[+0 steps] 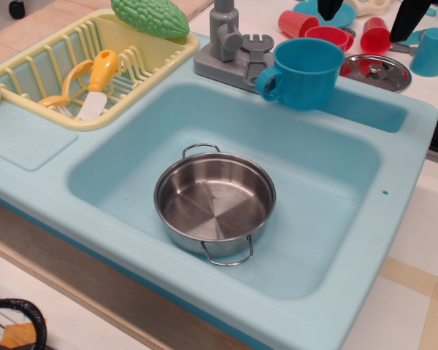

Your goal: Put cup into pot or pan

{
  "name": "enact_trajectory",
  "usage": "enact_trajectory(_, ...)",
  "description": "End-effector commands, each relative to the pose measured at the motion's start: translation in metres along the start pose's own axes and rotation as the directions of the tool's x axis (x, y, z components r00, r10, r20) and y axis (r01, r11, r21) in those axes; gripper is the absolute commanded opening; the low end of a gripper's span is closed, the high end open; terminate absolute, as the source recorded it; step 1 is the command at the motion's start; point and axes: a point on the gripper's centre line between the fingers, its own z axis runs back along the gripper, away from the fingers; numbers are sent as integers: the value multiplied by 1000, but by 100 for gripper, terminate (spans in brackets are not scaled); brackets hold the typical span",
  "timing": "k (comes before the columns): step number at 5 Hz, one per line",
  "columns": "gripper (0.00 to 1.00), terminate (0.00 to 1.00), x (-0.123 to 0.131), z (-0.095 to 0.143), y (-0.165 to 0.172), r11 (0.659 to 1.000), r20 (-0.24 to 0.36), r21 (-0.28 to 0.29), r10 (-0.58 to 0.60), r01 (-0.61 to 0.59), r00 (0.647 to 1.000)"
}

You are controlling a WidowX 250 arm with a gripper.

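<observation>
We see the glossy teal plastic cup (306, 71) at one o'clock of the shiny round steel pan (214, 198); the gripper is open and empty.

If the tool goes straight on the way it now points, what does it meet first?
Probably the red cups under the open tool, not the teal mug; depth is unclear.
</observation>
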Motion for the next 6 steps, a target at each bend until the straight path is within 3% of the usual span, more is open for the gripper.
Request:
enact_trajectory(1, 100, 0, 0, 0, 0, 1000, 0, 0, 0, 0, 1000)
enact_trajectory(3, 100, 0, 1, -28, 8, 999, -117, -4, 52, -53, 992)
enact_trajectory(4, 100, 0, -1, -40, 11, 998, -123, -36, 54, -59, 991)
enact_trajectory(5, 0, 0, -1, -47, 12, 996, -128, -49, 63, -69, 990)
enact_trajectory(6, 0, 0, -4, -47, 12, 995, -120, -48, 79, -85, 990)
